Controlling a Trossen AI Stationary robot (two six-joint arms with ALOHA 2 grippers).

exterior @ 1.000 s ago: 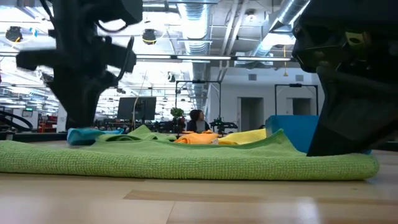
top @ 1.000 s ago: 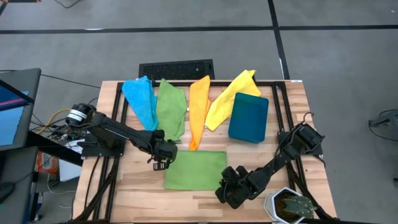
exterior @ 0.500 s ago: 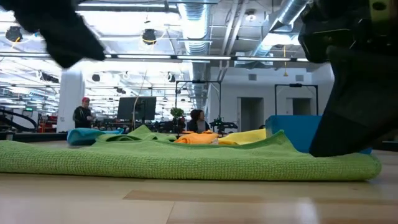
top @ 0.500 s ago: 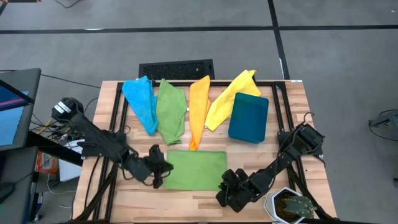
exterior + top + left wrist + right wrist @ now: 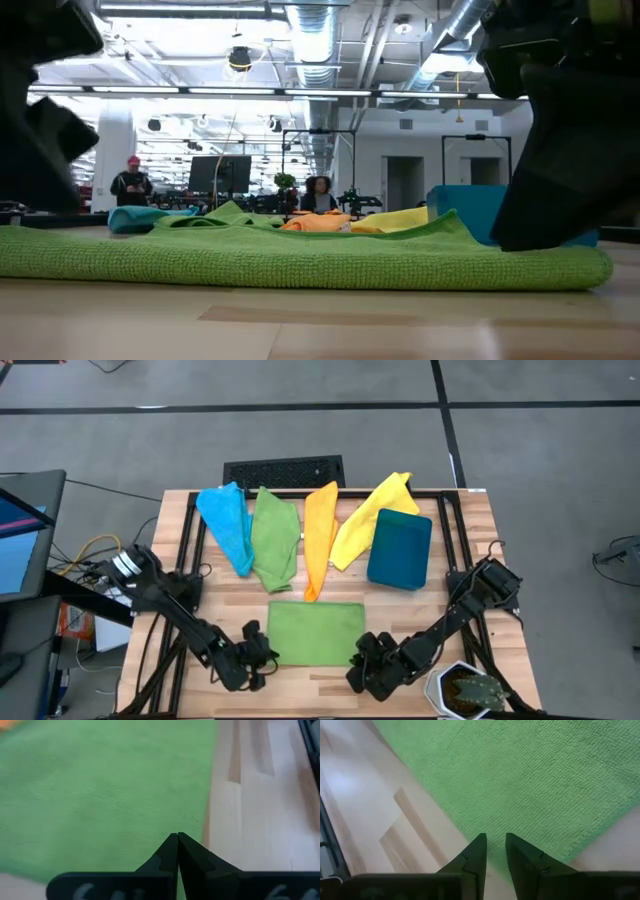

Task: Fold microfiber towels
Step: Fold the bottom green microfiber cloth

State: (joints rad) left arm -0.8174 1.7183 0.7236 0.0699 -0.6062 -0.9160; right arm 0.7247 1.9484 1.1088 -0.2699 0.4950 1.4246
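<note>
The left gripper [image 5: 256, 653] sits low at the near left corner of the flat green towel [image 5: 315, 632]. In its wrist view the fingertips [image 5: 176, 840] meet with no gap, right at the cloth's edge, so it is clenched; whether a pinch of cloth is caught between them I cannot tell. The right gripper [image 5: 366, 660] rests at the near right corner of the same towel. Its wrist view shows a narrow gap between its two fingers [image 5: 476, 847], with the green edge running under them; whether they grip cloth there is not clear either.

The flat green towel lies folded in half on the table [image 5: 470, 530], between the two grippers, with a thick, rounded folded edge visible along its near side. Beyond it, fanned along the far side, lie four loose, crumpled towels: a blue towel [image 5: 228, 520], a second green towel [image 5: 274, 538], an orange towel [image 5: 319, 530] and a yellow towel [image 5: 368, 518]. A teal bin [image 5: 400, 548] stands beside the yellow one.

As I judge it, the task is barely begun: the first towel has been folded once and both grippers are at its near corners, to straighten it or fold it further. No other folded towel shows anywhere, and the other four wait untouched.
</note>
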